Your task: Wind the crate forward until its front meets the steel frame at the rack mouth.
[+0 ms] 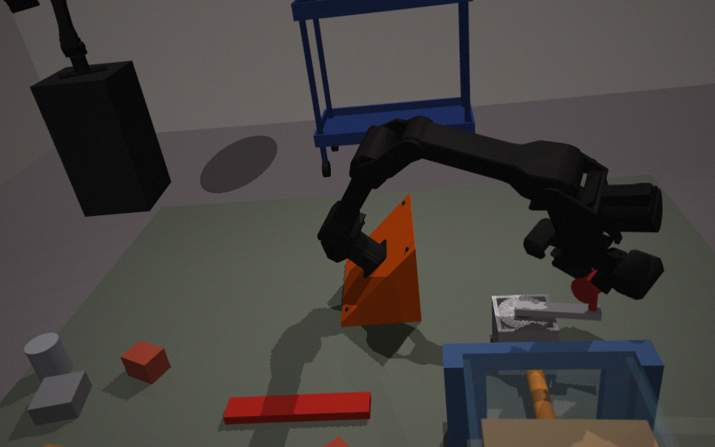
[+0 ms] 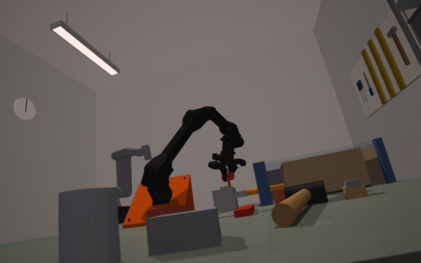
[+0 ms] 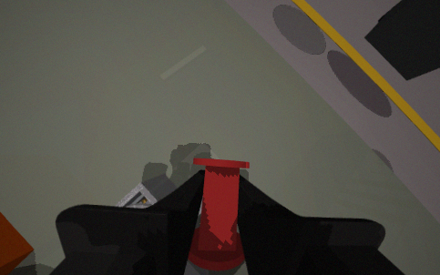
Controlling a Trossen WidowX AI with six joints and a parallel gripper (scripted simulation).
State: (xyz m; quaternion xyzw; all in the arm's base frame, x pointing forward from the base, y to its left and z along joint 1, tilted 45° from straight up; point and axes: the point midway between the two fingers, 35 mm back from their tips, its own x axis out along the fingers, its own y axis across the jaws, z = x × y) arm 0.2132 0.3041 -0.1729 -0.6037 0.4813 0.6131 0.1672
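Observation:
My gripper (image 1: 595, 278) (image 2: 228, 175) (image 3: 218, 176) is shut on the red knob (image 1: 583, 289) (image 3: 221, 205) of the winch handle. The handle's grey arm (image 1: 568, 311) lies level across the top of the grey winch (image 1: 524, 334) (image 2: 224, 200) and points right in the top view. Its square key and the hole are hidden. An orange strap (image 1: 540, 395) (image 2: 252, 192) runs from the winch through the blue steel frame (image 1: 451, 353) (image 2: 262, 184). The tan crate (image 1: 565, 433) (image 2: 326, 170) looks flat inside the cubby, with a gap between its front and the frame.
The orange wedge mount (image 1: 394, 300) (image 2: 181, 190) stands left of the winch. A red bar (image 1: 299, 408) (image 2: 244, 211), red block (image 1: 146, 362), grey block (image 1: 58, 397) and grey cylinder (image 1: 48, 357) are farther left. A tan cylinder (image 2: 290, 209) and black cylinder (image 2: 317, 192) lie beside the cubby.

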